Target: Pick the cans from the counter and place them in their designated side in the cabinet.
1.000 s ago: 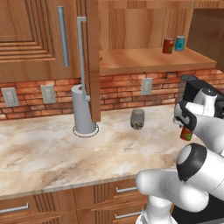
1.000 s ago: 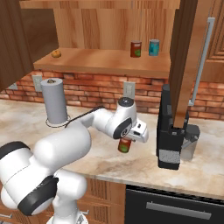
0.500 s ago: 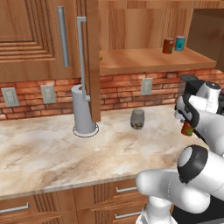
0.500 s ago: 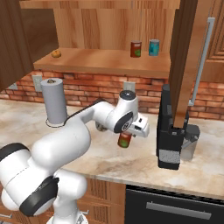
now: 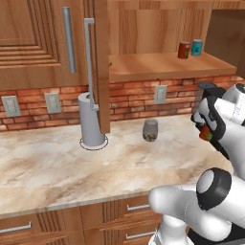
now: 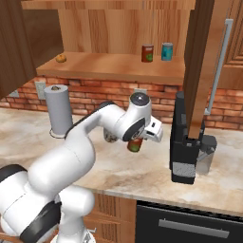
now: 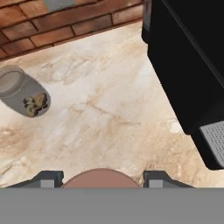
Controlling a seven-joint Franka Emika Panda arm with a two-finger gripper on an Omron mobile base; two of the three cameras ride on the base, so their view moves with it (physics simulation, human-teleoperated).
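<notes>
- Holding a red can, the claw was closed on it and hung above the marbled worktop, clear of the stone.
- In the hand view, the can's rounded top sat between the two dark fingertips.
- Up and beyond the claw, a second red can already stood on the open cabinet's shelf board, just beside a teal can.
- By that reading, about half the job looked done: one can shelved, one in the grip and not yet raised to the shelf.
- Below and beside the claw, a greyish glass jar stood on the worktop; a black appliance stood near on the other side.
- Remaining, as a judgement: lifting the held can to the shelf and setting it beside its twin.
</notes>
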